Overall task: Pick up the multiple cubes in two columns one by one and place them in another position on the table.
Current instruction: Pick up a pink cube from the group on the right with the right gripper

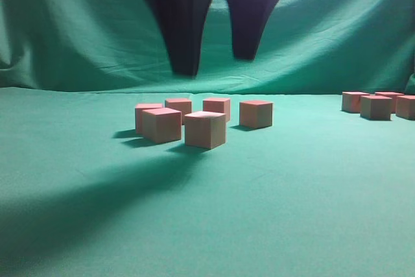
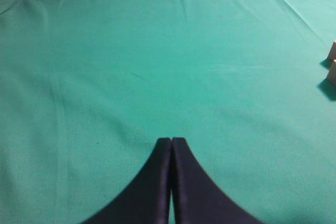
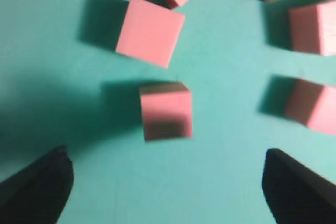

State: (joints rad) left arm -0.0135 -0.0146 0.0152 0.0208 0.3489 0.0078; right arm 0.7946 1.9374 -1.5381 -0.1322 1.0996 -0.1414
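**Hovering over the central cube cluster with the right gripper open**

Surrounding the work area, a draped green backdrop [image 1: 337, 30] rose behind the table [image 1: 292, 212], whose teal-green cloth showed shallow creases. Nothing stood between the raised gripper and the cubes below it; only its broad shadow lay across the cloth toward the near left corner.

The right gripper [image 1: 214, 60] hung above the middle of the table, clear of the surface, with its two dark fingers [image 1: 185, 30] spread well apart and nothing between them. In the right wrist view the fingertips [image 3: 37, 187] appeared at the lower left and lower right corners of the frame, touching no cube. The left gripper [image 2: 171, 142] sat over bare cloth with its fingers pressed together, tips meeting, holding nothing; two cube corners showed at the right edge of that view.

The cubes were salmon-pink, matte, unmarked and sharp-edged. Six of them formed the central cluster [image 1: 202, 121] near the middle of the table: four in a far row and two nearer the front edge, the front pair just beside each other, and one far cube [image 1: 256, 113] standing slightly apart to the right. A second group [image 1: 379, 104] of about four cubes sat close together toward the far right edge, well apart from the cluster. In the right wrist view, one cube [image 3: 165, 109] lay between the open fingers' line, slightly left of centre, with its neighbours near but not touching it.
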